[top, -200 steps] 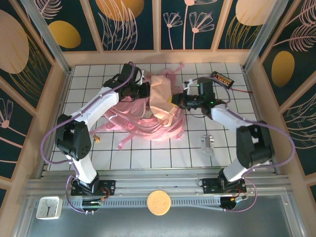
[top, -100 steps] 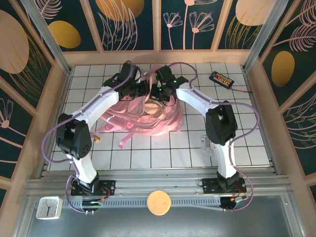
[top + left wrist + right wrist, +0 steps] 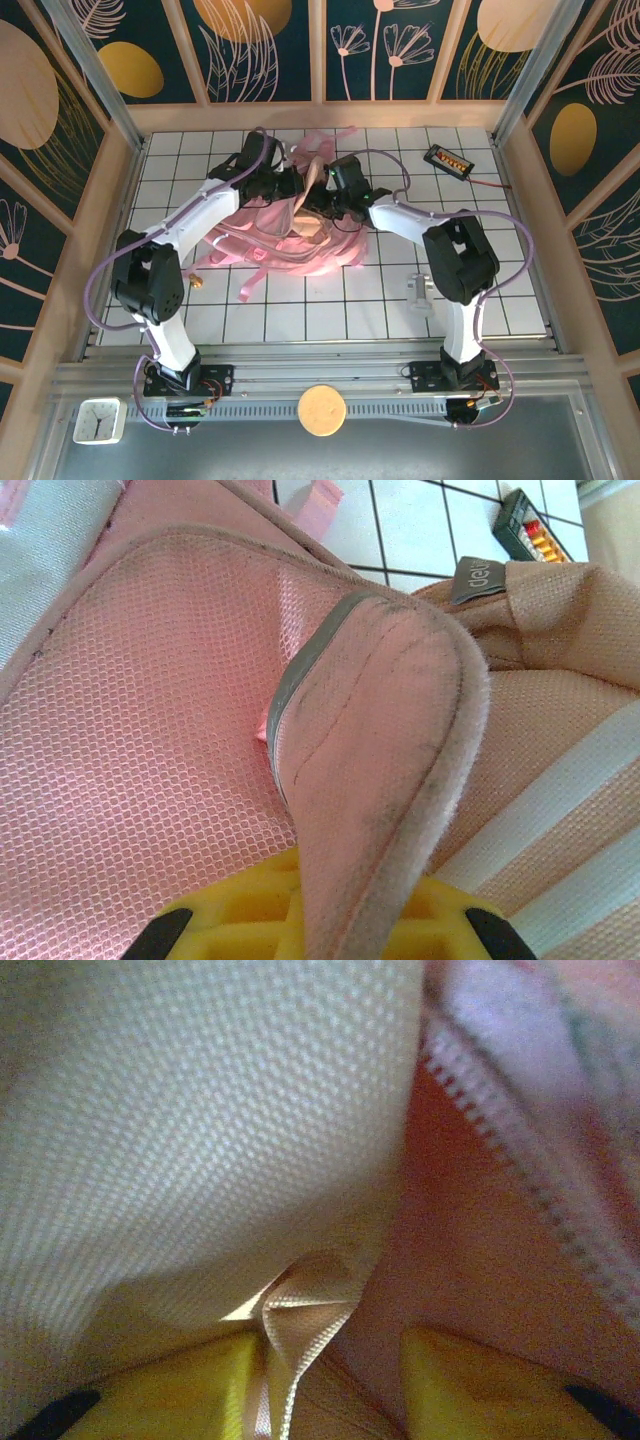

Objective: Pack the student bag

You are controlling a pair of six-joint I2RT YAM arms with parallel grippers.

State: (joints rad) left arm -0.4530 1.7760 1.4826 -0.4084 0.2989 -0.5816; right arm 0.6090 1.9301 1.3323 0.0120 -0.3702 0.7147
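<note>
release is the news: a second ago the right gripper (image 3: 322, 200) was pulling on soft beige woven fabric already at the bag, clamped tight. now it sits down in the mouth of the large soft pink student bag (image 3: 300, 235), and its yellow fingers (image 3: 200, 1385) stand apart in the right wrist view. a folded seam of the fabric lies loose in the gap, with pink lining and a zip track (image 3: 520, 1180) just beside it.

the left gripper (image 3: 287, 187) has not moved over that second. it stays closed on a padded pink strap (image 3: 380, 760) at the bag's far edge, holding the top of the bag up.

the student bag lies in the far middle of the table between the two arms, its long straps trailing toward the near side.

judging from this, the fabric has been let go. the likely next concern is drawing the right arm out without the seam catching on a finger and dragging the fabric back out.
</note>
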